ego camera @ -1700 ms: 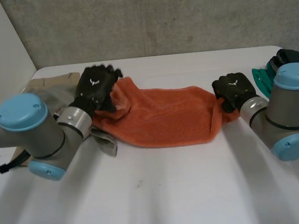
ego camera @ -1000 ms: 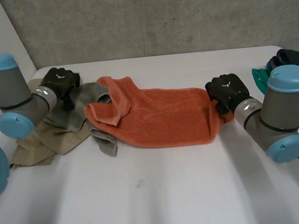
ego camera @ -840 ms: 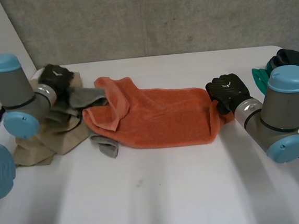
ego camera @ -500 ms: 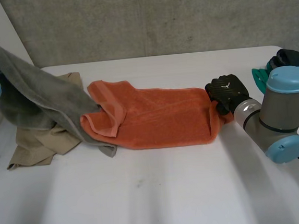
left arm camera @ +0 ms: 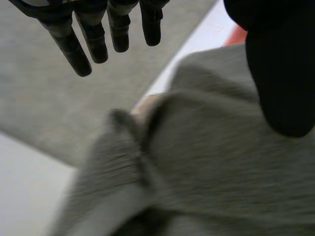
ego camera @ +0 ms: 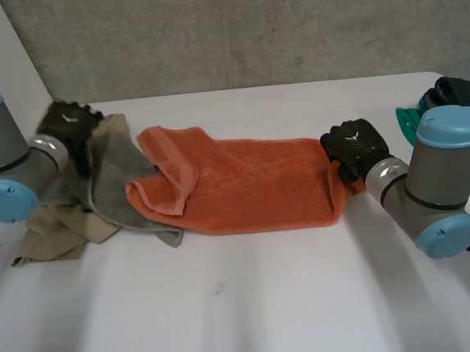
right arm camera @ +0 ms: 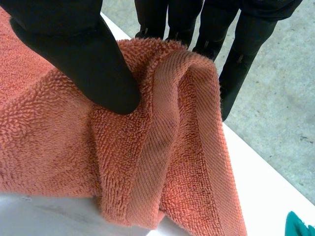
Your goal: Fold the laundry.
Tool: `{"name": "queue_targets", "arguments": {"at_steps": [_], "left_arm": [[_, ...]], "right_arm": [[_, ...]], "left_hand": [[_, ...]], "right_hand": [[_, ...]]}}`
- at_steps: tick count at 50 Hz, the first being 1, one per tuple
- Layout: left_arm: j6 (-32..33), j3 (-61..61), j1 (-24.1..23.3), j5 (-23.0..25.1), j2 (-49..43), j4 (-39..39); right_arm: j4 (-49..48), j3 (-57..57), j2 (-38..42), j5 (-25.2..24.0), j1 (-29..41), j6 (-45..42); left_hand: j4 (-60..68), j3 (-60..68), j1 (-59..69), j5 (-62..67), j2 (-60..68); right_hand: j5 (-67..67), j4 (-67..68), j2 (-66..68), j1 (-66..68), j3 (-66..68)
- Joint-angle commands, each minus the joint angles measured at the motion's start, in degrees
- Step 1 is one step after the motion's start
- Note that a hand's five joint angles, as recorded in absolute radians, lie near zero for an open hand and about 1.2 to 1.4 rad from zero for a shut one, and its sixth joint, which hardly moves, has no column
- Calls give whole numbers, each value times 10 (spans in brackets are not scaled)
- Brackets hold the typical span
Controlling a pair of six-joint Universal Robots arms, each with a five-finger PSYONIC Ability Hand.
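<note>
An orange towel (ego camera: 252,183) lies spread across the middle of the white table (ego camera: 255,306), its left corner folded over. My right hand (ego camera: 352,149) is at the towel's right edge. In the right wrist view the thumb (right arm camera: 74,44) and fingers pinch a bunched fold of the orange towel (right arm camera: 162,157). A grey towel (ego camera: 116,186) lies crumpled at the left, partly under the orange one. My left hand (ego camera: 70,124) hovers over its far left part. In the left wrist view that left hand (left arm camera: 93,39) has straight fingers and its thumb apart, above the grey towel (left arm camera: 211,157), holding nothing.
A beige cloth (ego camera: 54,229) lies under the grey towel at the table's left edge. A teal item (ego camera: 407,120) and a dark item (ego camera: 462,90) sit at the far right behind my right arm. A concrete wall runs behind the table.
My left hand took the grey towel, swung it up and out to the left, then came back down and let go. The right hand has kept its pinch on the orange towel.
</note>
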Motion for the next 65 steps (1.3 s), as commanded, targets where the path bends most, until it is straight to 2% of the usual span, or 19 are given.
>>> {"name": "queue_targets", "arguments": {"at_steps": [1,4,6,8,10,13,18,22,24,34,38,39,44,48,52,53,57,64,65], "left_arm": [[13,29,-11,17,-53,-12],[34,65,-9,-10,-86,-18],[43,82,-9,-24,-99,-22],[51,104,-8,-46,-112,-32],[52,115,-8,-58,-114,-32],[43,130,-2,-100,-105,-21],[16,155,18,-214,-79,70],[14,166,28,-259,-66,129],[15,166,28,-256,-61,139],[39,159,23,-188,-84,142],[42,130,14,-166,-78,135],[40,121,13,-165,-72,133],[27,46,-3,-155,2,106],[9,-43,-25,-111,85,81],[7,-137,-50,-33,153,61],[14,-172,-58,1,173,56],[46,-242,-69,74,204,53],[116,-294,-78,171,193,59],[135,-292,-77,189,177,59]], "right_arm": [[1,-1,3,0,1,-4],[0,-1,4,0,0,-7],[0,-1,3,0,-1,-8],[0,-1,3,-1,-3,-10],[0,-1,3,-1,-3,-10],[0,-1,3,-1,-3,-11],[0,-1,3,-1,-3,-11],[0,-1,3,0,-2,-12],[0,-1,3,1,-1,-12],[1,2,1,0,4,-12],[5,2,-4,0,5,-12],[5,2,-5,0,5,-12],[11,3,-20,3,6,-13],[22,2,-41,3,7,-13],[40,-4,-58,4,7,-15],[51,-7,-63,4,5,-17],[79,-16,-73,1,0,-22],[109,-31,-72,-1,-11,-30],[111,-33,-71,-2,-14,-33]], "left_hand": [[-13,-19,-8,-28,-16],[9,3,14,-6,6],[116,111,121,102,113],[460,454,465,445,457],[686,680,691,672,683],[687,681,692,672,684],[687,681,692,672,684],[687,681,692,672,684],[687,681,692,672,684],[687,681,692,672,684],[9,4,15,-5,7],[-13,-19,-8,-28,-16],[-13,-19,-8,-28,-16],[-13,-19,-8,-28,-16],[-13,-19,-8,-28,-16],[-13,-19,-8,-28,-16],[27,22,33,13,24],[142,136,147,127,139],[193,188,199,179,191]], "right_hand": [[131,114,123,144,120],[131,114,123,144,120],[131,114,123,144,120],[131,114,123,144,120],[131,114,123,144,120],[131,114,123,144,120],[131,114,123,144,120],[131,114,123,144,120],[131,114,123,144,120],[131,114,123,144,120],[131,114,123,144,120],[131,114,123,144,120],[131,114,123,144,120],[131,114,123,144,120],[131,114,123,144,120],[131,114,123,144,120],[131,114,123,144,120],[131,114,123,144,120],[131,114,123,144,120]]}}
